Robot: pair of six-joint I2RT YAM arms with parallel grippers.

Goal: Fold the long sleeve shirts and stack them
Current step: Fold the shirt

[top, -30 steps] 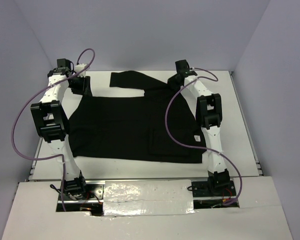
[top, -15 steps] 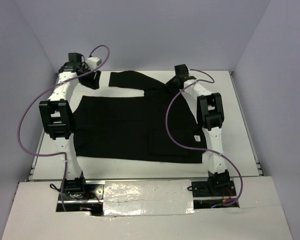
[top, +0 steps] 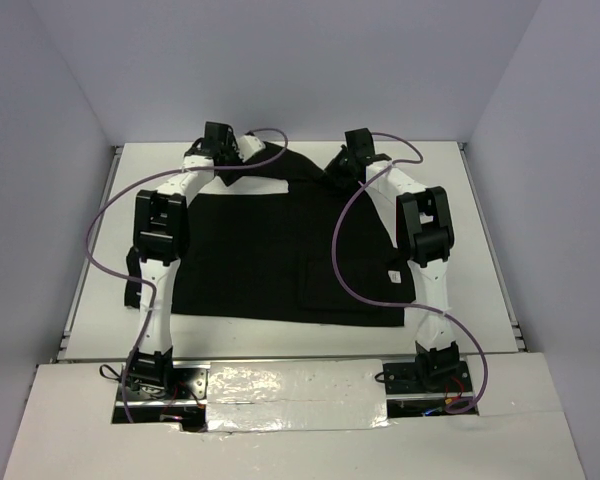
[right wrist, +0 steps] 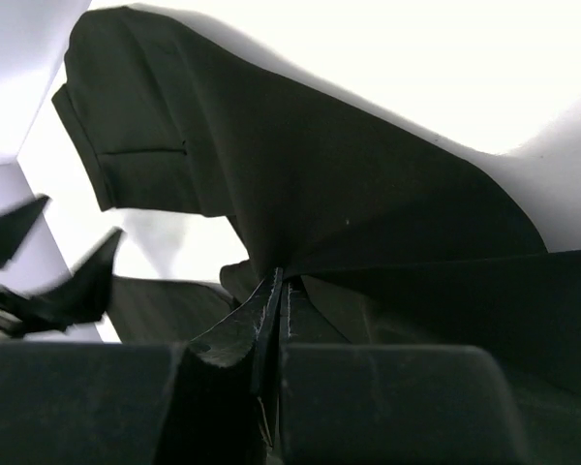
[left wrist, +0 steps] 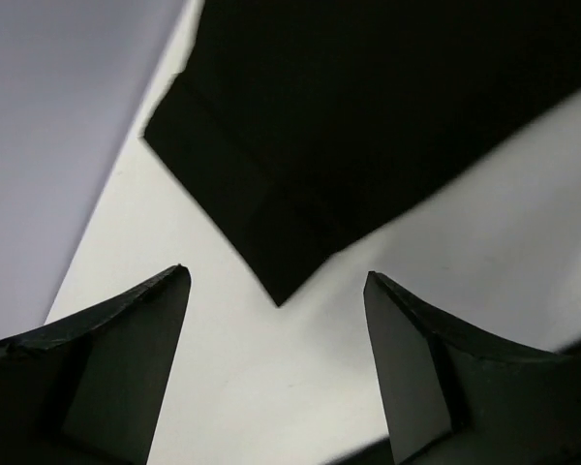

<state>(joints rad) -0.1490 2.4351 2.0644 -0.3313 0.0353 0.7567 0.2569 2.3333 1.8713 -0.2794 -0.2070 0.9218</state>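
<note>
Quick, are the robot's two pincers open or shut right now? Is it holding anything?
Left pincer: open, holding nothing, with the sleeve end just ahead of it.
Right pincer: shut on the black shirt.

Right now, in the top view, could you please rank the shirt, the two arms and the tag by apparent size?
1. shirt, by far the largest
2. left arm and right arm: they look alike, so I will not rank them
3. tag, a tiny speck
</note>
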